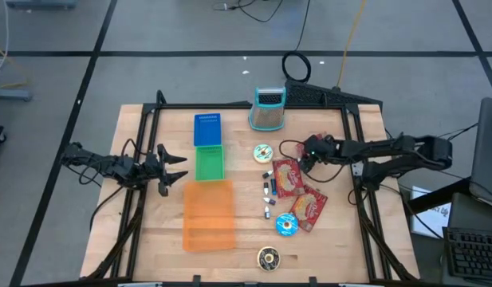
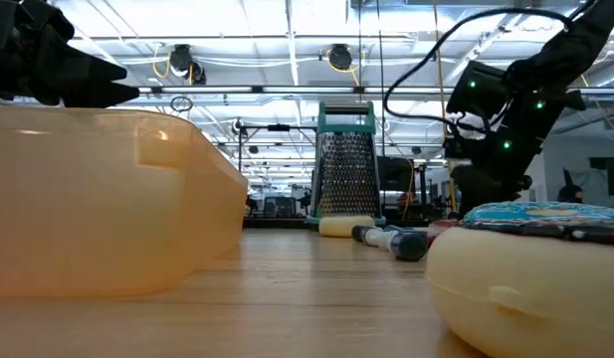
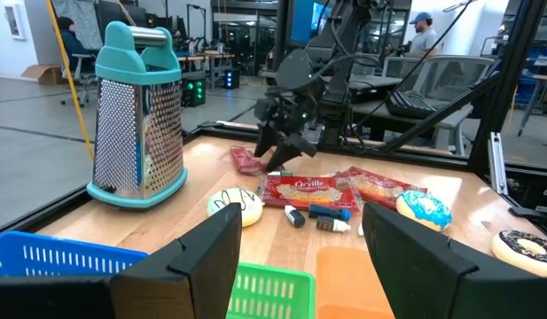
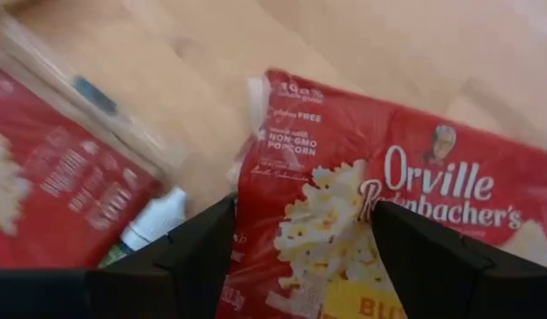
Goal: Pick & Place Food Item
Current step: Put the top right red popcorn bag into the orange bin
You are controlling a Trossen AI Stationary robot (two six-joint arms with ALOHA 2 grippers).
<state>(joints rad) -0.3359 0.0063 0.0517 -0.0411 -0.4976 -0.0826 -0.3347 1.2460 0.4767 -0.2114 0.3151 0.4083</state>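
High view: right of centre, we see the right claw (image 1: 307, 153) spread apart over a popcorn packet (image 1: 287, 177), apparently readying a grasp; the left claw (image 1: 175, 167) waits apart.

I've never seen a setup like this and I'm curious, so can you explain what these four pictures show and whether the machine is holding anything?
This is a robot with two dark jointed arms at a wooden table. One picture looks straight down, one looks level across the tabletop, and two come from cameras on the arms' wrists.

On the table lie a blue basket, a green basket, an orange plastic bin, a metal grater with a teal handle, red popcorn packets, toy donuts and small markers.

The right gripper hangs open right above one popcorn packet, holding nothing yet. The left gripper waits open at the table's left side, beside the green basket, also empty.
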